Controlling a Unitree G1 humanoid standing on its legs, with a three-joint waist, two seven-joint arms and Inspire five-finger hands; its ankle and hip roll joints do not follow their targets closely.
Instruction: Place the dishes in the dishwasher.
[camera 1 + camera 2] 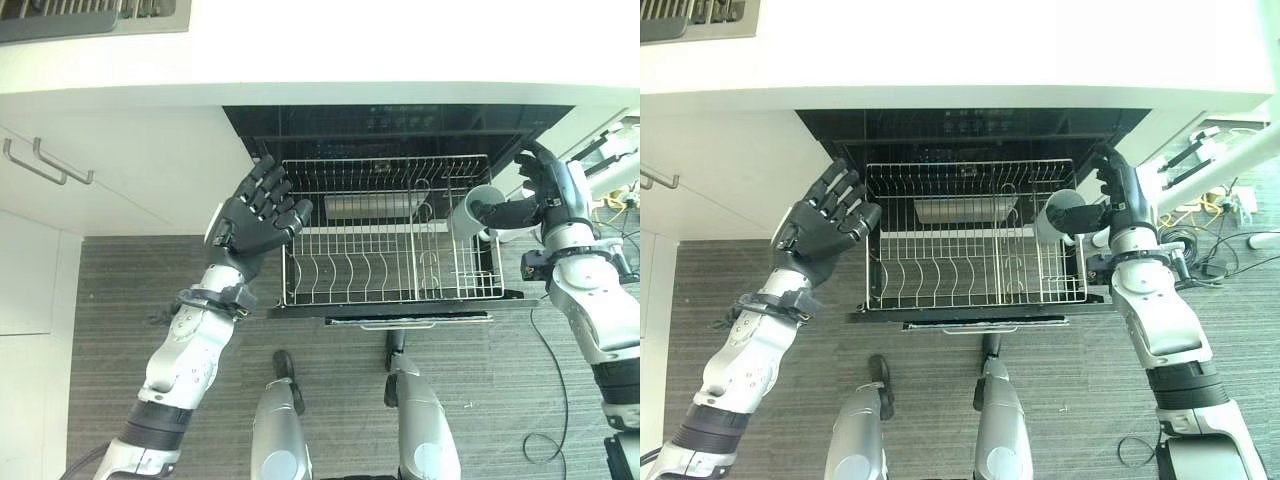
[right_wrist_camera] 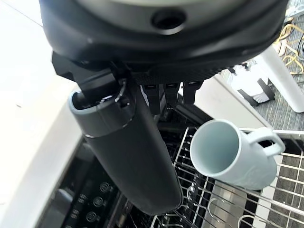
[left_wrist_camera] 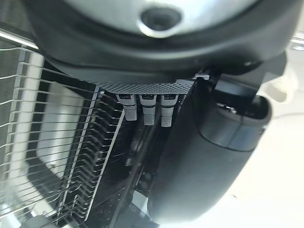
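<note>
The wire dish rack [image 1: 390, 298] is pulled out of the dishwasher [image 1: 400, 125] below the white counter. A white mug [image 1: 473, 212] lies tilted on its side at the rack's right edge, mouth toward my right hand [image 1: 552, 195]. That hand is open just right of the mug, its fingers spread upward and its thumb stretched toward the mug's mouth. In the right wrist view a gap shows between the thumb [image 2: 133, 156] and the mug [image 2: 232, 159]. My left hand [image 1: 255, 215] hovers open at the rack's left edge, holding nothing. The rack's tines stand bare.
White cabinet doors with metal handles [image 1: 50, 162] stand to the left. A white stand and loose cables [image 1: 1225, 195] sit on the grey striped floor at the right. The counter top [image 1: 350, 50] overhangs the dishwasher opening.
</note>
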